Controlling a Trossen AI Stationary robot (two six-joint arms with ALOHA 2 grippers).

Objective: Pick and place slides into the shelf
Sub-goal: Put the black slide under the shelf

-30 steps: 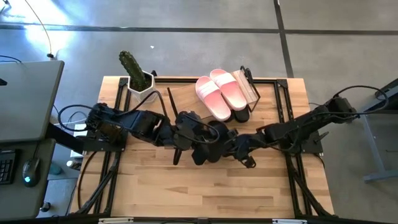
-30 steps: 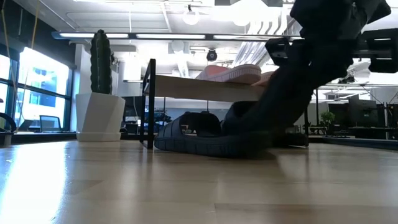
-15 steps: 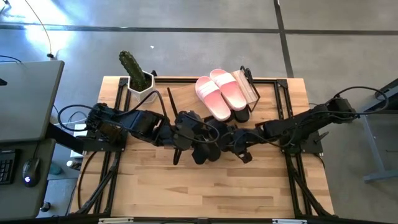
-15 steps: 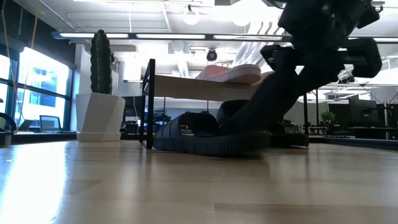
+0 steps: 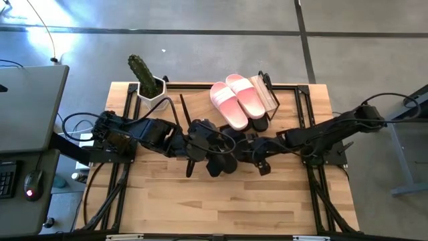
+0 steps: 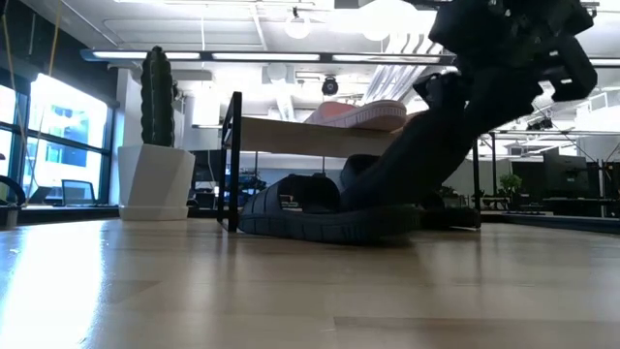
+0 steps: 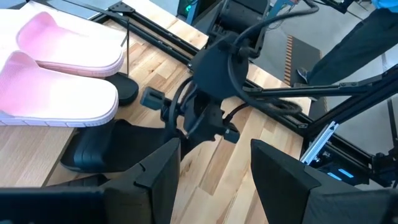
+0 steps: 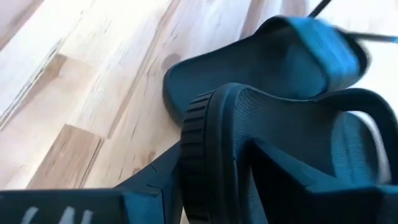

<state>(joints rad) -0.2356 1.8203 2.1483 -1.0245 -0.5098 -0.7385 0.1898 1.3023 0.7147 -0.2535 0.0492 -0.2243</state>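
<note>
A pale pink pair of slides (image 5: 237,100) lies on the shelf's plank top (image 6: 291,136). In front of the shelf a black slide (image 6: 320,218) lies flat on its sole on the table, its far end under the plank. My right gripper (image 8: 217,180) is open, one finger on each side of this slide's sole rim (image 8: 202,143). A second black slide (image 8: 298,56) lies just beyond it. My left gripper (image 7: 214,180) is open high above mid-table, with nothing between its fingers. My right gripper stands open astride the black slide's side rim (image 8: 202,143), coming at it slanting down from the table's right. I cannot tell whether either finger touches the rim. The slide rests on the table on its sole.
A cactus in a white pot (image 5: 148,84) stands at the table's far left corner, next to the shelf's black frame (image 6: 234,160). Both arms meet at mid-table. The near half of the tabletop (image 5: 221,201) is bare wood.
My right gripper has opened wider at the black slide. The slide has stayed flat on the table at the shelf's front.
</note>
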